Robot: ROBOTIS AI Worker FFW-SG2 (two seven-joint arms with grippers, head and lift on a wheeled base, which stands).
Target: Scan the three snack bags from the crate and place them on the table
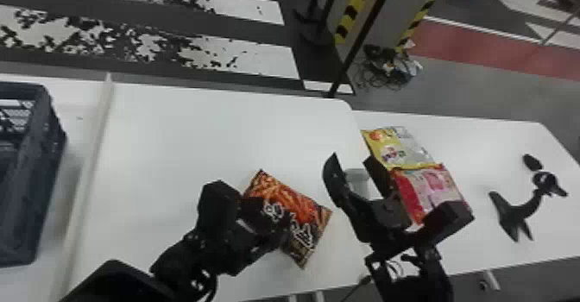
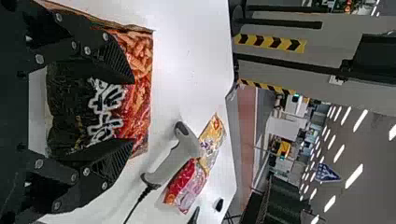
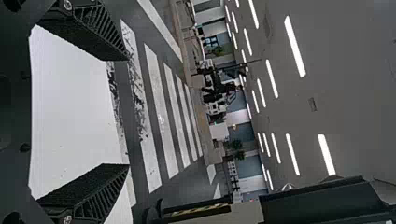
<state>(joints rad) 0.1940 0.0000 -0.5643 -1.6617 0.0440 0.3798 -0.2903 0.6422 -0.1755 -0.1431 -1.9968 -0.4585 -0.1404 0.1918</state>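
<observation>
Black-fingered, holds the left gripper [image 1: 269, 221] over the orange-and-black snack bag [image 1: 317, 225], lying aslant on the white surface [image 1: 172, 150]. Spreads the left fingers [image 2: 112, 58] wide, with much of the packet's front between them in the left wrist view and its edges reaching past both. Cannot tell about any touch with it. Has the right gripper [image 1: 350, 158] wide open too, empty, just to the right of that bag, with white surface and striped floor [image 3: 154, 102] beyond the parted fingers in the right wrist view. Has the yellow snack bag [image 1: 392, 146] and the red-and-pink snack bag [image 1: 431, 184] farther right, edges meeting, on the neighbouring surface [image 1: 483, 150]. Shows the grey scanner [image 2: 167, 161] near these two, handle slanting down to a cable [image 2: 135, 204]. Has the dark crate [image 1: 47, 158] at far left, well apart from all three bags, and a black, splay-footed item [image 1: 515, 215] at far right
</observation>
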